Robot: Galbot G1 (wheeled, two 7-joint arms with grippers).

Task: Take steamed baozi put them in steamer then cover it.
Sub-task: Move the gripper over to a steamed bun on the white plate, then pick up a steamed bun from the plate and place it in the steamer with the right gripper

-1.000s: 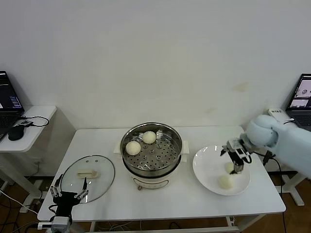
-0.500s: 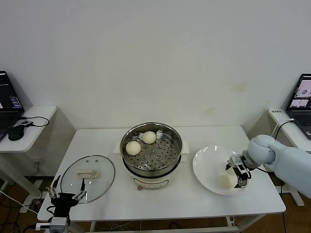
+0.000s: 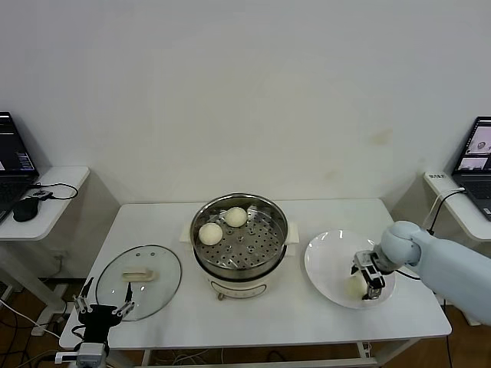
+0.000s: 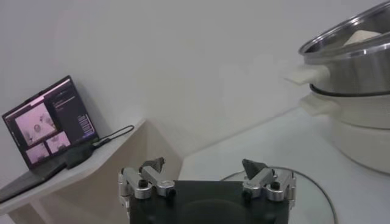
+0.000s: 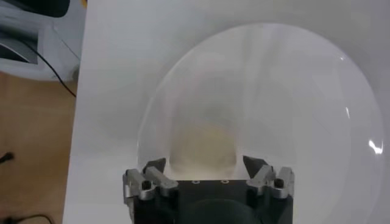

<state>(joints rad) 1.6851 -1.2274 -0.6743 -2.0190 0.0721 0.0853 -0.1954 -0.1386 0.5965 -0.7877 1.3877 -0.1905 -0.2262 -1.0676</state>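
Note:
The steamer (image 3: 239, 244) stands mid-table with two steamed baozi (image 3: 210, 233) (image 3: 235, 217) on its perforated tray. My right gripper (image 3: 367, 280) is down in the white plate (image 3: 326, 264), open, with its jaws either side of a third baozi (image 3: 354, 284). In the right wrist view that baozi (image 5: 203, 143) sits just ahead of the gripper (image 5: 204, 165), between the open fingers. A fourth baozi is not visible. The cover (image 3: 139, 271) lies flat on the table at the left. My left gripper (image 3: 100, 312) hangs open and empty at the table's front-left corner, near the cover.
Side tables with laptops stand at far left (image 3: 15, 157) and far right (image 3: 477, 157). The left wrist view shows the steamer's side (image 4: 353, 67), the cover's rim (image 4: 311, 189) and the left laptop (image 4: 46, 122). The wall is close behind the table.
My right gripper has come down and toward the plate's front, settling around a baozi. The left gripper has shifted slightly. The steamer, its two baozi and the cover have not moved.

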